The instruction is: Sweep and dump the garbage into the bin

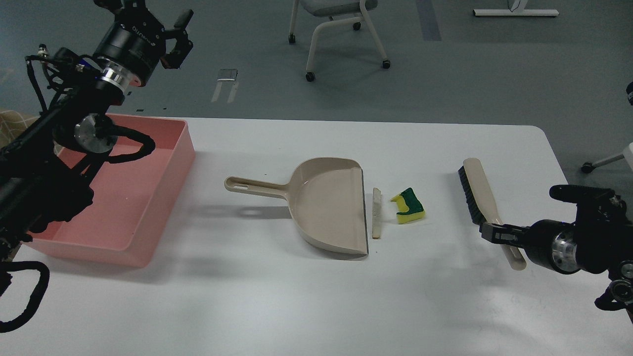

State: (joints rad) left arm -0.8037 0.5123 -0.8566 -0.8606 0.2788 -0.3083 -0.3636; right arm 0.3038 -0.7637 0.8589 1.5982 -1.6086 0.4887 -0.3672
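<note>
Right hand (489, 231) sits at the brush (482, 198) handle, clamping unclear, while the left hand (168, 37), fingers apart, hangs empty above the bin (163, 198); the sponge piece (408, 206) and off-white strip (377, 212) lie just right of the dustpan (326, 207) mouth, seemingly staged for sweeping in.

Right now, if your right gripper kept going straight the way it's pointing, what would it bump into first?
Probably the brush. My right gripper points left, with its tips already at the brush's beige handle, so that looks first in line. I can't tell from this one view whether they're touching it yet.
</note>
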